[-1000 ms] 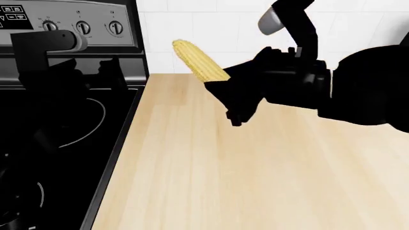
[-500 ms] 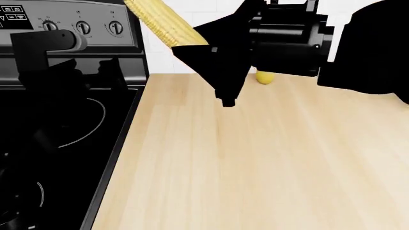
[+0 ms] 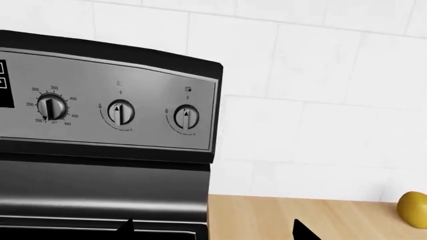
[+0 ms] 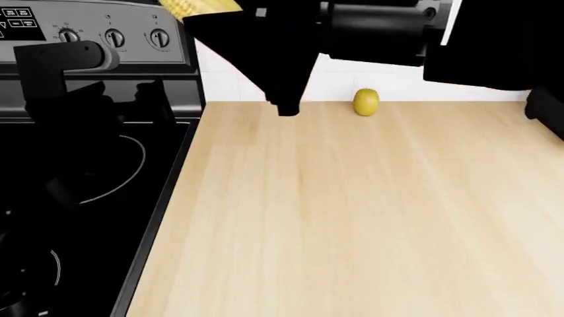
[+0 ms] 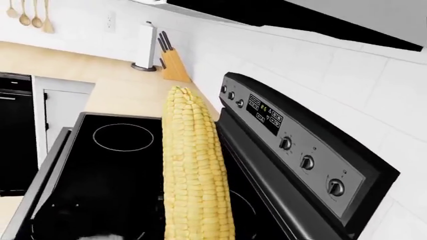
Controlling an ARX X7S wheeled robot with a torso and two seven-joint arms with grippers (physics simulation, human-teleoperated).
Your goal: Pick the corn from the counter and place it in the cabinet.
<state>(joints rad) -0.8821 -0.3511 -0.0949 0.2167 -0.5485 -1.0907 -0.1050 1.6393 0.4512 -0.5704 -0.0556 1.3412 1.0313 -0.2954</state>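
Right tool sits high at the top of the head view, pinching the corn by its thick end; only a yellow bit of cob shows past the black body there. Right wrist view shows the corn running straight out from the tool, tip pointing away, clear of everything. So the corn is off the bench, in the air.

Largest first: the bench, light wood grain, lies well below the tool and carries nothing near it. Stove with black glass top lies below and beside the tool, its silver control panel at the back, against the white tiled wall. Cabinet underside shows above the tool in the right wrist view, dark band along the top. Small yellow-green fruit sits on the bench at the wall, well below the tool, not the target.

Left tool: only two dark tips at the frame edge with a gap between them, looks spread and empty. Left arm hangs over the stove.

Handling, as judgement: cob is stiff, light, bumpy kernels give grip, tapered and round so it could roll or pivot. End grip leaves a long lever; nearer mid-cob would be steadier. Lift phase looks done, carry to cabinet remains.
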